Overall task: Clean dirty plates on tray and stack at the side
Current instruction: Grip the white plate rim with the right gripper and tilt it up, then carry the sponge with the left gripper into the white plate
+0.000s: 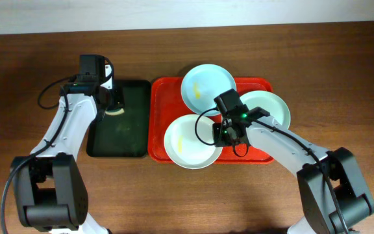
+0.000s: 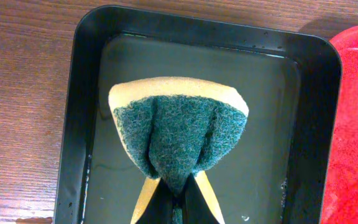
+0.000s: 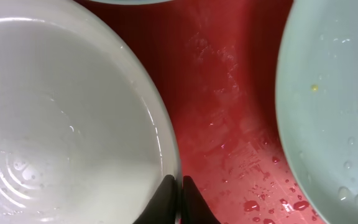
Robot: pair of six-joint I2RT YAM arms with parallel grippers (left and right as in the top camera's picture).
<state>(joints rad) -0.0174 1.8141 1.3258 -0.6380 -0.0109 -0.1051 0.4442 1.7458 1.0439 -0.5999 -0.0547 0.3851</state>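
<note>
Three plates lie on the red tray [image 1: 161,97]: a pale blue plate [image 1: 206,86] at the back, a mint green plate [image 1: 270,107] on the right, and a white plate [image 1: 187,143] at the front left. My right gripper [image 3: 179,181] is shut on the right rim of the white plate [image 3: 61,118]. The mint green plate [image 3: 334,99] beside it carries small yellowish specks and water drops. A green and yellow sponge [image 2: 179,134] is pinched, folded, in my left gripper [image 2: 179,198], which hangs over the dark tray [image 2: 86,74].
The dark tray [image 1: 132,140] holds a shallow film of water and sits directly left of the red tray on the brown wooden table [image 1: 174,195]. Water drops dot the red tray floor [image 3: 229,124] between the plates.
</note>
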